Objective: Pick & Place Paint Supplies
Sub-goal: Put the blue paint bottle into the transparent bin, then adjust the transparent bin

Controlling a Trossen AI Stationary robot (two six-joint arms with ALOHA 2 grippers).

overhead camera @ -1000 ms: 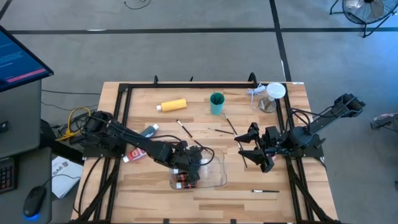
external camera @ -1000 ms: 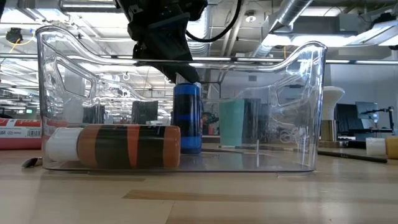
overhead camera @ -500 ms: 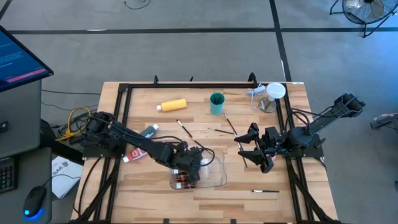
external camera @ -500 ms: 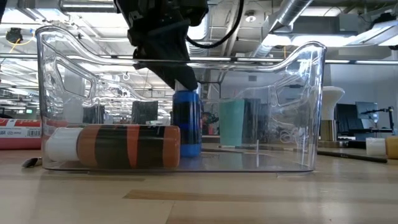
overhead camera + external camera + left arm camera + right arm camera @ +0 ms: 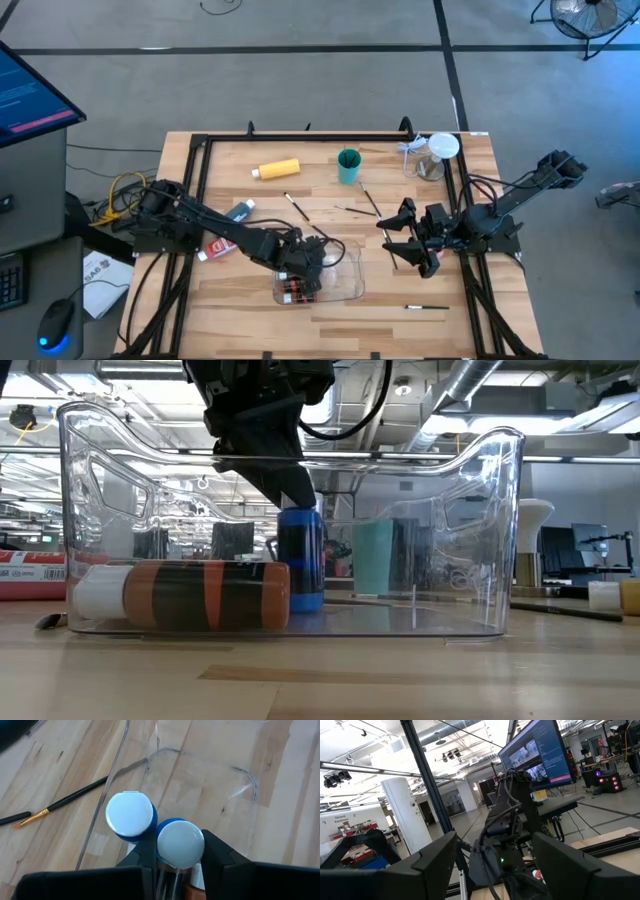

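Nearest in the low view, the clear tray already holds a brown paint bottle with a white cap, lying on its side against the near wall. Just behind it a blue tube stands upright with its cap end up inside the tray. The left gripper sits directly over that tube; in the left wrist view its two fingers bracket a pale round end, with a second blue, white-topped tube touching it at about ten o'clock. The fingers look close on the tube, but whether they grip it or have let go cannot be told.

So at least two or three supplies seem to be placed, and this one looks like a drop-off in progress.

Much is left on the table in the high view. From the tray, a brush lies at four o'clock, loose brushes at twelve to one o'clock, a red tube at nine o'clock, a grey tube at ten o'clock, and the yellow bottle farther off at eleven o'clock, beside the teal cup.

The right gripper waits at three o'clock, jaws spread wide and empty.
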